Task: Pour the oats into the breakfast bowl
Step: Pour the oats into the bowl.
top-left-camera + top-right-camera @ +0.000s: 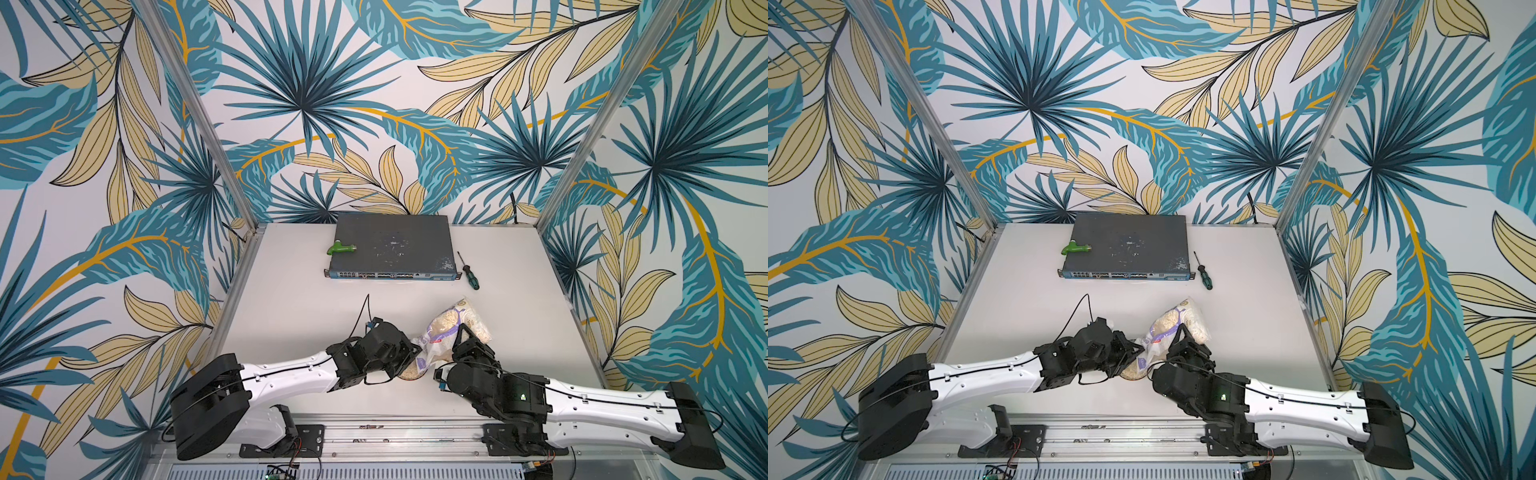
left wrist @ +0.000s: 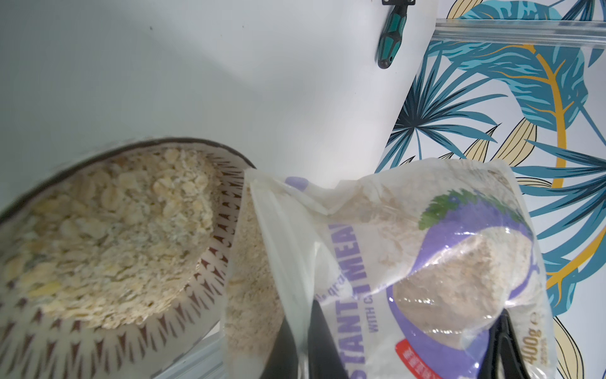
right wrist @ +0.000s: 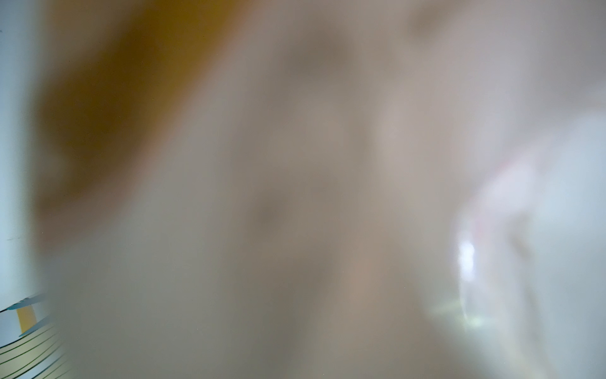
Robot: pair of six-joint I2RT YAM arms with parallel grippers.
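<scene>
Oats (image 2: pixel 108 229), pale beige flakes, already heap our patterned round white bowl (image 2: pixel 224 236), so nearly done; left pincer (image 1: pixel 413 352) and right pincer (image 1: pixel 473 333) both pinch the part-full clear plastic pouch (image 2: pixel 442 262).

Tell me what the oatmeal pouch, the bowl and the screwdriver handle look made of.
Oatmeal pouch: thin clear plastic film, glossy; it crinkles, glints and shows the oats through.
Bowl: probably glazed ceramic, smooth white wall with printed dark pattern.
Screwdriver handle: likely moulded plastic or rubber, green and black.

Leaf-print walls (image 1: pixel 374 104) around white table (image 1: pixel 291 311)
</scene>
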